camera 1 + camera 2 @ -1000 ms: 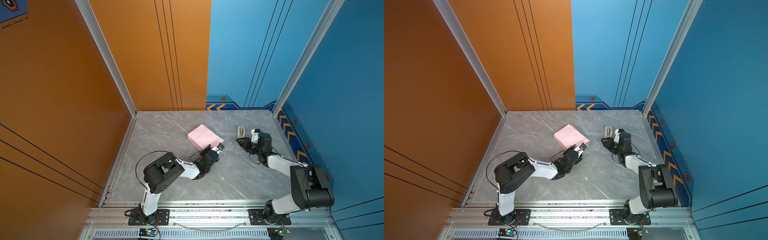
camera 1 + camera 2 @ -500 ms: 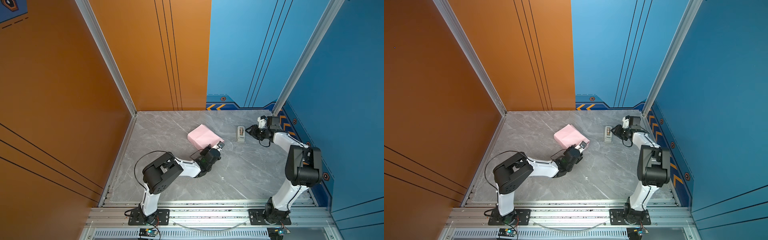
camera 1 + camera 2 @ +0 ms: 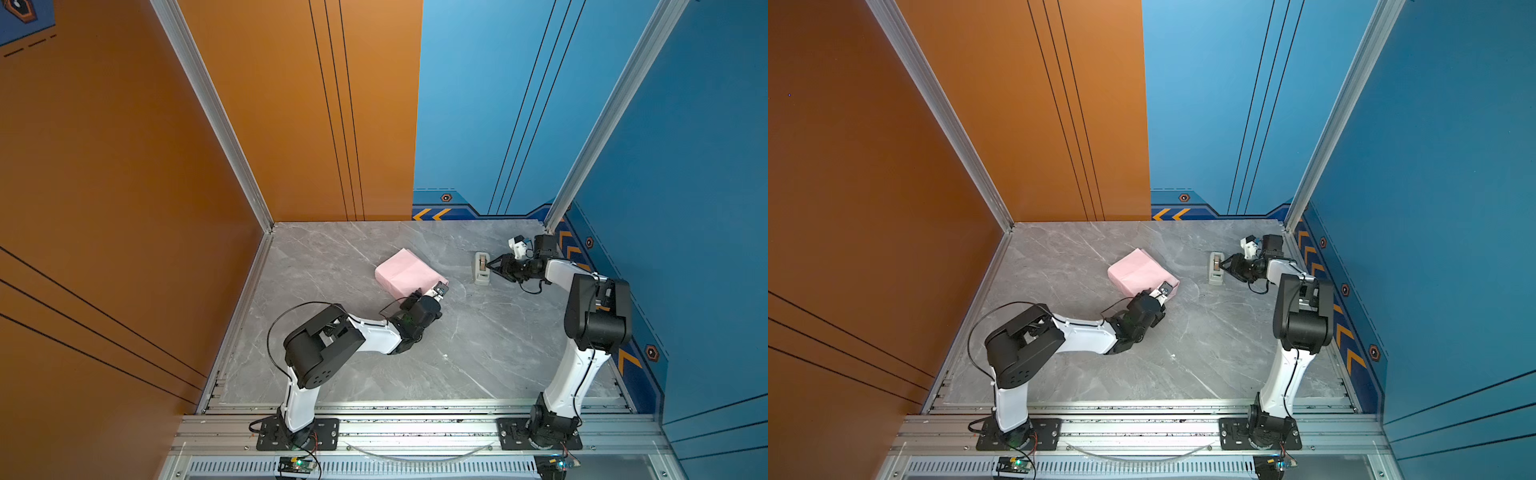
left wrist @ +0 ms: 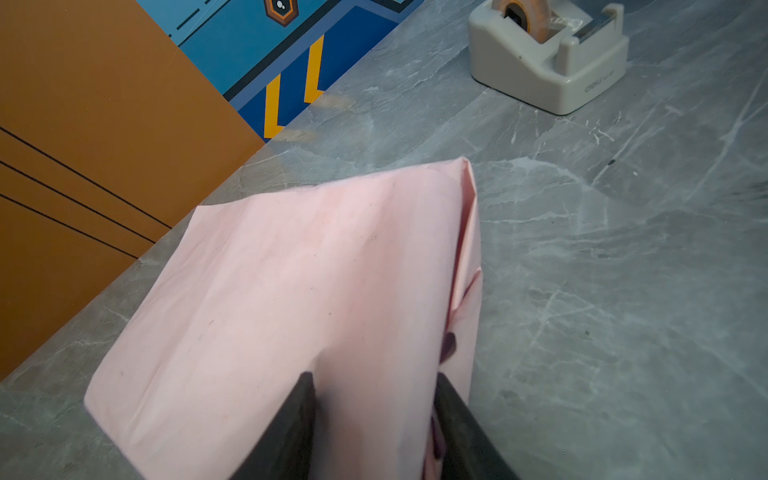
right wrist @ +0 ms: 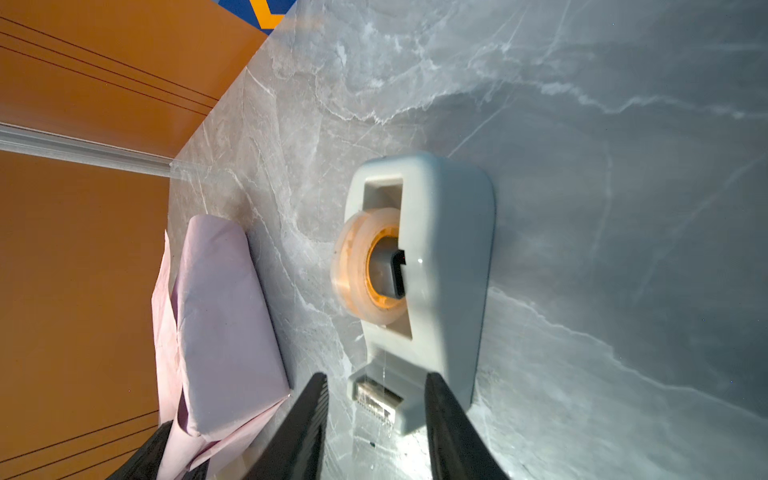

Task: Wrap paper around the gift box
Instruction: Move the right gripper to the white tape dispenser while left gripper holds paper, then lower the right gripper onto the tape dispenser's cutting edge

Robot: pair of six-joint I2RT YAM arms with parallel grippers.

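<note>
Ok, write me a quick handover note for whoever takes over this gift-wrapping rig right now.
The left gripper has its fingers apart on the near end of the paper. Whether it pinches the paper is unclear.
The right gripper is open, with its jaws either side of the cutter end of the tape dispenser.
The box is hidden under the paper, mid-table.
Done: paper folded over the box.
Left: no tape shows on it, so pull tape, fix the seam, and close the side fold, which looks loose in the left wrist view.
</note>
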